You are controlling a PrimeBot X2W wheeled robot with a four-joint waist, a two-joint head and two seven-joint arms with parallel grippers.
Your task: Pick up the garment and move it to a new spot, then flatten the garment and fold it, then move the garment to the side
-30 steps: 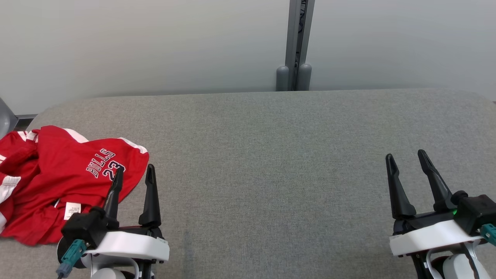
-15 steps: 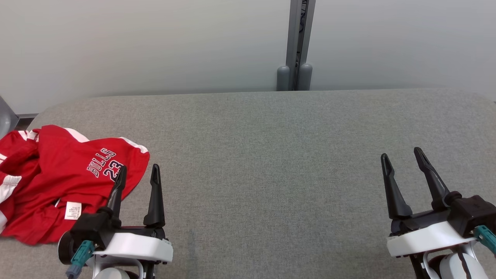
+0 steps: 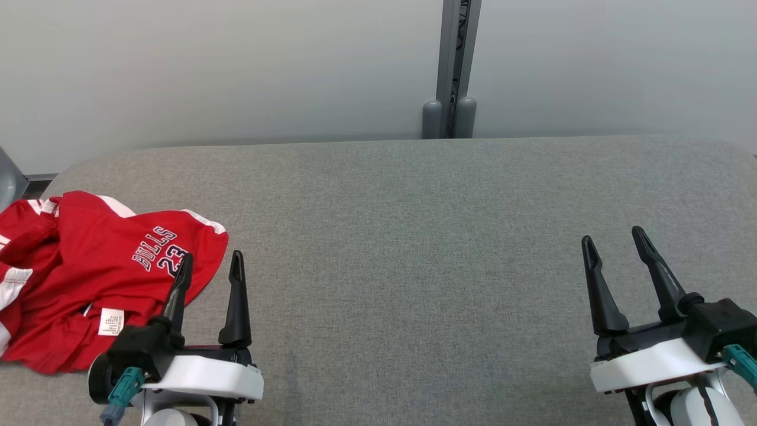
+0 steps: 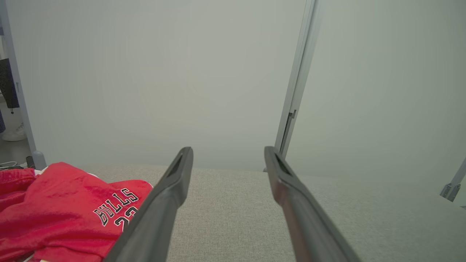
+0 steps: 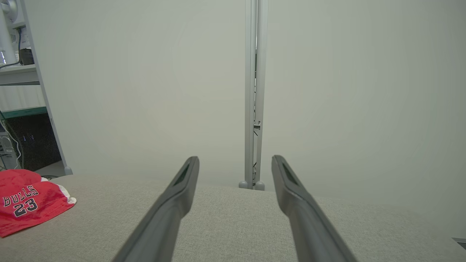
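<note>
- On the far left of the grey padded table [image 3: 414, 236], the red garment [image 3: 89, 278] is lying in a crumpled heap, with part of it running off the head view's left edge.
- The lettering "BULLS 23" [image 3: 158, 251] is facing up on the flap nearest the table's middle and reading at a tilt from the head camera. White trim is showing along the upper edge, and a small white label [image 3: 110, 321] is showing near the lower edge.
- The left gripper [image 3: 212, 257] is sitting at lower left with its fingers spread wide and nothing between them.
- Its left finger [image 3: 177, 290] is overlapping the garment's edge in the head view, tip over the "23". The other finger is sitting over bare table just beside the cloth. Neither finger is touching the fabric.
- In the left wrist view that same finger is cutting across the number. The garment is sitting off to the left of the fingers, not between them.
- The right gripper [image 3: 612, 235] is sitting at lower right, well apart from the garment. Its fingers are likewise spread and gripping nothing, with bare table under them.
- In the right wrist view the garment is showing far off at the left edge, with the lettering reading upright.
- Behind the table, pale wall panels are meeting at a grey post [image 3: 455, 65], which is standing on two rounded feet at the table's far edge.
</note>
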